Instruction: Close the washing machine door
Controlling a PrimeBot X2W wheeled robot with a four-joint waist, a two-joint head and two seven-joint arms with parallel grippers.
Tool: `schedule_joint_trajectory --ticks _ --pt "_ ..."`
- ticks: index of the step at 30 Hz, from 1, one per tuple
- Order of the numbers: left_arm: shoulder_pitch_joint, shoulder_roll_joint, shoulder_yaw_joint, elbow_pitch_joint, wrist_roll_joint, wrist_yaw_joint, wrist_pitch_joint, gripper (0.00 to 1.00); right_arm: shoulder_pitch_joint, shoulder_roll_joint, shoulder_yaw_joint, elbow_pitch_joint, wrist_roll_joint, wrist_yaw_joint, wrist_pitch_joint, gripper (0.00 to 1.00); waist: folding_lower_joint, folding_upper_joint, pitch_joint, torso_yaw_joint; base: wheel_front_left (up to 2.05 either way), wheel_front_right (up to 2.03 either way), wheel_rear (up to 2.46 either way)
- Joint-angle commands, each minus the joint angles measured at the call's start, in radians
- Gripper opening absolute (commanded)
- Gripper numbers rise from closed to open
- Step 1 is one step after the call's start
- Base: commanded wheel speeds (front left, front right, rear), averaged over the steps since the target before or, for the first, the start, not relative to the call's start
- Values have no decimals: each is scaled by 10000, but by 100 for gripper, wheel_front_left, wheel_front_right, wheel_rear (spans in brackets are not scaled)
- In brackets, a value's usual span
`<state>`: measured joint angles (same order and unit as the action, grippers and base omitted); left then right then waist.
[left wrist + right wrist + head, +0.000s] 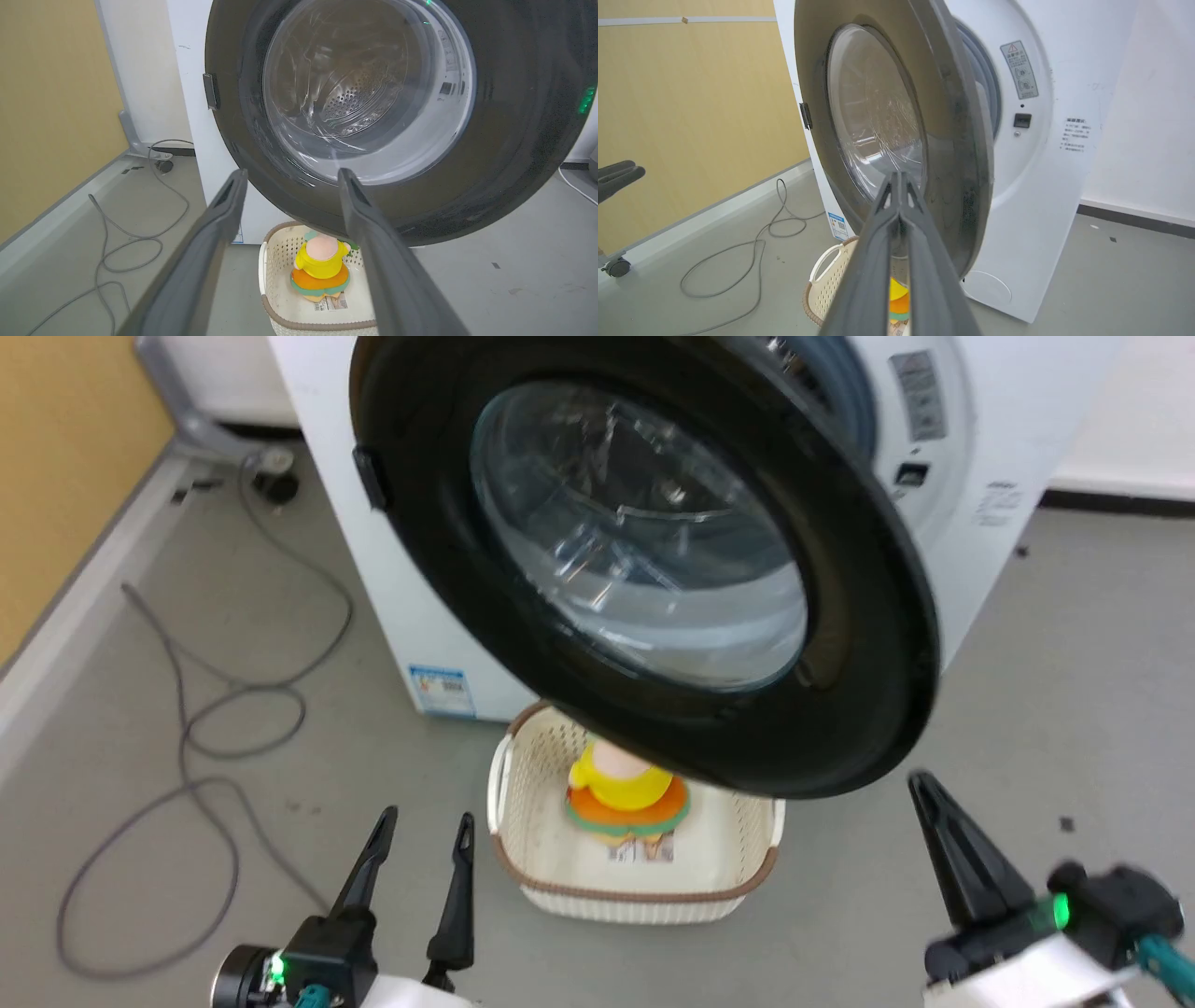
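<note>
Steel drum (357, 95) perforations seen through washing machine door (514, 140), left wrist view

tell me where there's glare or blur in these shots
Head view: streaky reflections across the washing machine door glass; the right tool looks smeared near its wrist. Left wrist view: a green glint on the door's rim. Right wrist view: that tool's near fingers are soft, the glass streaked with glare.

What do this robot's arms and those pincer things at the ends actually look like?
The left tool and right tool each have two long, tapering black fingers on a black base with a green light. A teal cable leaves the wrist; the forearms are white.
</note>
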<state>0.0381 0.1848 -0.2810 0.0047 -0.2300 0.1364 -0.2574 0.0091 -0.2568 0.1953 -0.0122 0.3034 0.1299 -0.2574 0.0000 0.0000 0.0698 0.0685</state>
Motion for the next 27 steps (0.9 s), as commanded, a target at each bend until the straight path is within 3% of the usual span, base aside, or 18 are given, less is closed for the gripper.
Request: schedule_joint_trajectory --ticks 1,12,20,27 --pt "-227 -64 9 16 97 -89 -43 100 -445 -230 236 -46 147 8 -44 0 0 0 362 235 0 0 0" --pt "-1005 -472 -113 -56 479 -312 -43 100 -3479 -2239 1776 1238 1716 8 79 0 0 0 1711 922 0 0 0" --pt "-1410 -825 -254 -173 677 -380 -43 100 -5140 -3291 1647 2660 3031 8 404 0 0 0 2466 1421 0 0 0" --pt "-1708 -999 -192 -235 764 -464 -43 100 -6685 -3716 1541 3864 3934 8 590 0 0 0 3058 1700 0 0 0"
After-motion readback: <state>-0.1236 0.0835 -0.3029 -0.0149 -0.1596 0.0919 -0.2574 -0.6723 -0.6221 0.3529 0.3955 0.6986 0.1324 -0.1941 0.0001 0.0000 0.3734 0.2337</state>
